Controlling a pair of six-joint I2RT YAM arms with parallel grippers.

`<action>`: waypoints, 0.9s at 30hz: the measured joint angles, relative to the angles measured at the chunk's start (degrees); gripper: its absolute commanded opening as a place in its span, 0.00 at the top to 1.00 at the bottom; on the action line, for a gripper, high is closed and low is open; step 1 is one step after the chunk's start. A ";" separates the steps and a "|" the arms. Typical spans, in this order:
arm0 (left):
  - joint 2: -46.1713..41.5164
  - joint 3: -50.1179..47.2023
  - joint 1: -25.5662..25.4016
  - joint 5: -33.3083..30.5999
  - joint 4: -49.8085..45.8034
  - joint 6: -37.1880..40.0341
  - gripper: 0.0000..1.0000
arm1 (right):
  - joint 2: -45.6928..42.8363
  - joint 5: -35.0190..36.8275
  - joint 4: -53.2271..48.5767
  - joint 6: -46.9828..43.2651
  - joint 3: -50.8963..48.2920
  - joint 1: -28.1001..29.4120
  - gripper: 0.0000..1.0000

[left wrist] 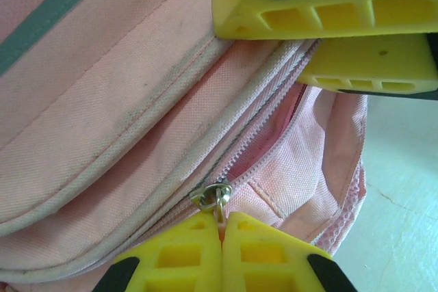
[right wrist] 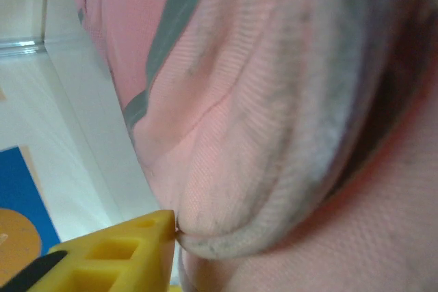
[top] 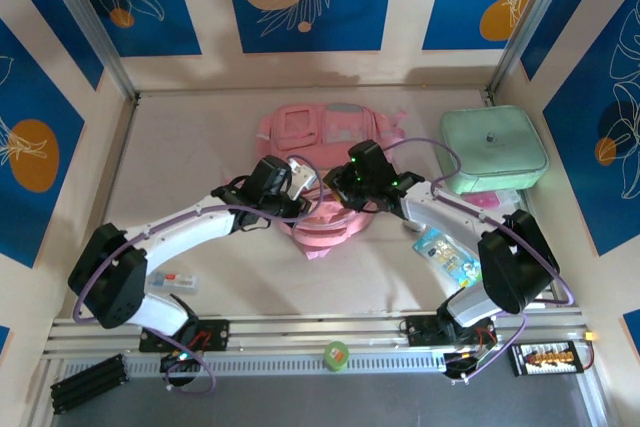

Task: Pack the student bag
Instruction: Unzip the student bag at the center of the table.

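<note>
Nearest you: left gripper (left wrist: pixel 222 222), jaws closed tight on the zip pull (left wrist: pixel 213 195) of the student bag (top: pixel 330 127); the zip is part open. Just beyond it, right gripper (left wrist: pixel 267 49), jaws astride the zip edge; you can't tell whether they clamp it. The bag lies mid-tabletop (top: pixel 200 147), between both arms.

Risks:
- The small pull slips out if you tug off the track's line.
- With a loose right hold, the soft bag likely drags along instead of unzipping.
</note>
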 measured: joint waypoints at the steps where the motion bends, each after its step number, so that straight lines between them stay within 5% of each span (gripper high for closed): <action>1: 0.00 -0.02 0.00 -0.15 0.04 0.04 1.00 | 0.00 0.44 -0.04 0.07 0.20 0.04 0.84; 9: -2.64 -3.06 3.52 2.71 1.14 4.15 1.00 | -2.67 1.73 -0.11 -2.71 0.55 -0.28 0.91; 27: -4.24 -10.21 15.76 10.58 9.07 12.59 1.00 | -5.55 -16.33 1.33 -11.15 0.57 -11.19 0.92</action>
